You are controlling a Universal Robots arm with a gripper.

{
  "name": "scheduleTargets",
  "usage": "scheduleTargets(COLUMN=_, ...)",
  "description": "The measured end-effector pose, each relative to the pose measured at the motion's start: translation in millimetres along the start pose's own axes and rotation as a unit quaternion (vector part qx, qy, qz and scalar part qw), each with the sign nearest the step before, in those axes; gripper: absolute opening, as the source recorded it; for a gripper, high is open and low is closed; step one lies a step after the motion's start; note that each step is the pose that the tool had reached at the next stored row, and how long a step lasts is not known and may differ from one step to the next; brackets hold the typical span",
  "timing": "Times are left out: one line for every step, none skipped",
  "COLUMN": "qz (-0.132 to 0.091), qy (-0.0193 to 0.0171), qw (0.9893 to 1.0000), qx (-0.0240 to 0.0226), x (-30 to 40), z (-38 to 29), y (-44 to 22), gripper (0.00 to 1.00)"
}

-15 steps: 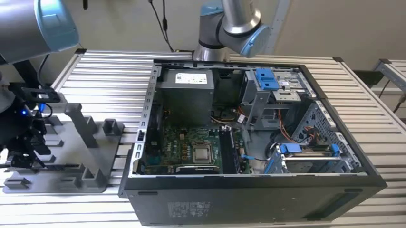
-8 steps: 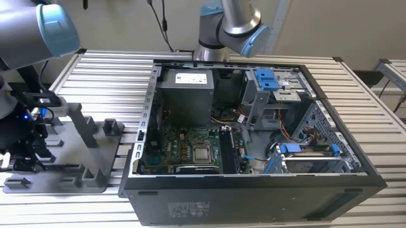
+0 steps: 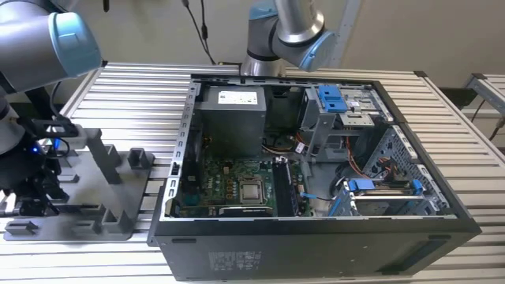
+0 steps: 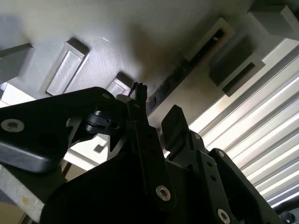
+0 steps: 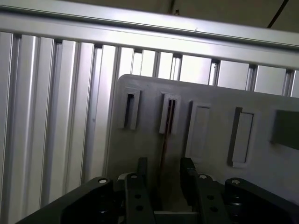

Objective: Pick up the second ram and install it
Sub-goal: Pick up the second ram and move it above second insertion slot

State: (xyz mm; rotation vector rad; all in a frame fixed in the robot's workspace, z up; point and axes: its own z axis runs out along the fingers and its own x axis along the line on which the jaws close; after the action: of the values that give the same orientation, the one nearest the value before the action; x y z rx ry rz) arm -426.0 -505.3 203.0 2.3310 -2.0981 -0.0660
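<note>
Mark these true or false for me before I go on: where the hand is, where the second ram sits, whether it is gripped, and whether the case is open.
1. The hand is over the grey fixture tray. True.
2. The second ram is seated on the motherboard. False: it stands on edge in a tray slot.
3. The fingers are clamped on the ram. False: they straddle it with gaps either side.
4. The computer case is open. True.

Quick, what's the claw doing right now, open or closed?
Claw: open, straddling the ram stick standing in the grey tray, not gripping it.
</note>
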Motion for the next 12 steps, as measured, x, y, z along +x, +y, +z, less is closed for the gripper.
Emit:
scheduleTargets(qz=0.000, qy=0.0001, qw=1.0000, qx=-0.0001, x=0.0, z=0.4, y=0.0, gripper=0.42)
scheduleTargets(qz=0.000, qy=0.0002, qw=1.0000, qx=-0.0001, x=0.0, z=0.4, y=0.0, gripper=0.42)
scheduleTargets(qz=0.000, qy=0.0002, qw=1.0000, qx=-0.0001, x=0.1, z=0.4, y=0.0, gripper=0.42)
scheduleTargets(qz=-0.001, qy=0.0002, qw=1.0000, qx=-0.0001, x=0.0, z=0.5, y=0.0, gripper=0.42)
scheduleTargets(qz=-0.001, qy=0.0002, qw=1.0000, qx=0.0000, x=0.0, z=0.5, y=0.0, gripper=0.42)
scheduleTargets(qz=-0.001, qy=0.0002, qw=1.0000, qx=0.0000, x=0.0, z=0.5, y=0.0, gripper=0.42)
scheduleTargets(qz=-0.001, qy=0.0002, qw=1.0000, qx=0.0000, x=0.0, z=0.5, y=0.0, gripper=0.42)
scheduleTargets(qz=-0.001, qy=0.0002, qw=1.0000, qx=0.0000, x=0.0, z=0.7, y=0.0, gripper=0.42)
scheduleTargets(qz=-0.001, qy=0.0002, qw=1.0000, qx=0.0000, x=0.0, z=0.9, y=0.0, gripper=0.42)
scheduleTargets(qz=-0.001, qy=0.0001, qw=1.0000, qx=0.0000, x=0.0, z=1.1, y=0.0, gripper=0.42)
scheduleTargets(qz=-0.001, qy=0.0002, qw=1.0000, qx=0.0000, x=0.0, z=1.3, y=0.0, gripper=0.42)
scheduleTargets(qz=-0.001, qy=0.0002, qw=1.0000, qx=0.0000, x=0.1, z=1.5, y=0.0, gripper=0.42)
